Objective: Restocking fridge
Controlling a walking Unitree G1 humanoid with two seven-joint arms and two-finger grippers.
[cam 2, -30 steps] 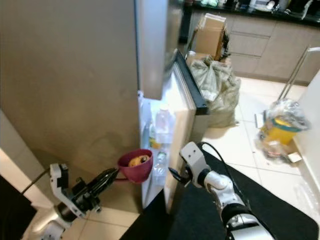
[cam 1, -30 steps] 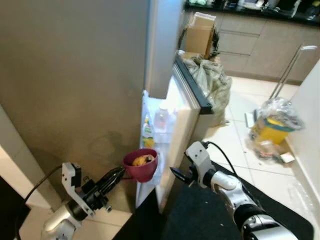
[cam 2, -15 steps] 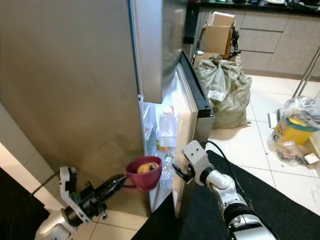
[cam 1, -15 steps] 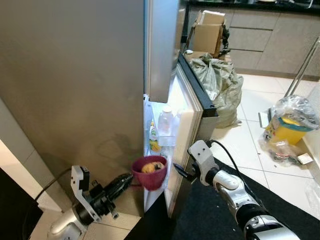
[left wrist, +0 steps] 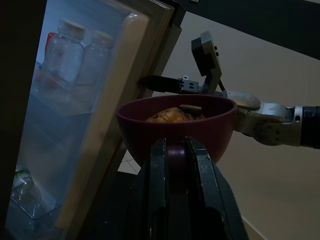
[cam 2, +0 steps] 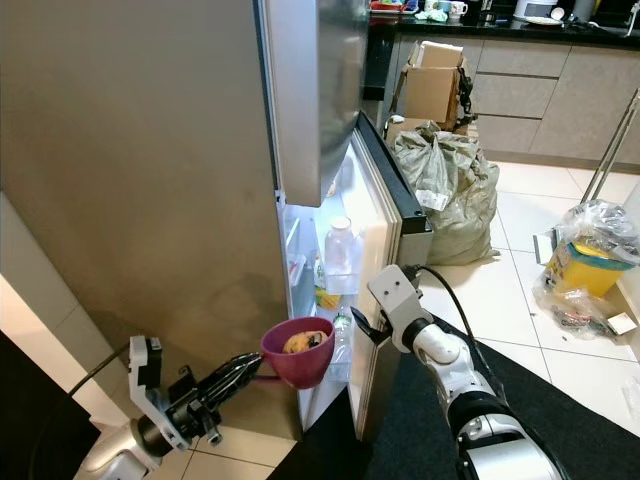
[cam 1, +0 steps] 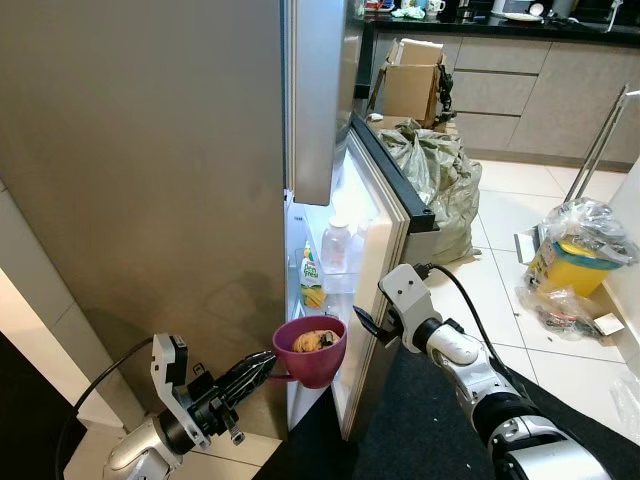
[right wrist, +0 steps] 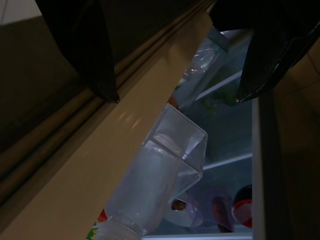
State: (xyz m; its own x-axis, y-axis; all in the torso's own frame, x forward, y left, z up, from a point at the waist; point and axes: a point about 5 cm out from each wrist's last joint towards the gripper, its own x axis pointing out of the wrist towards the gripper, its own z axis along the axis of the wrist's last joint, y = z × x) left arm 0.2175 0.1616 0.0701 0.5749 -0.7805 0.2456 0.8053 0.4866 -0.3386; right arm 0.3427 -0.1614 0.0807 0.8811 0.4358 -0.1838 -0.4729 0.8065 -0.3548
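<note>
The fridge door shelf is carrying a clear bottle and a juice carton, both standing upright. The tiled floor is bearing a full sack, a cardboard box and a yellow bagged bin.

— How is the scene lit?
— The kitchen is evenly and brightly lit; a white glow is cast from inside the fridge.
— And the wrist views?
— Both are rendered dim and underexposed, the nearest parts reduced to soft silhouettes
</note>
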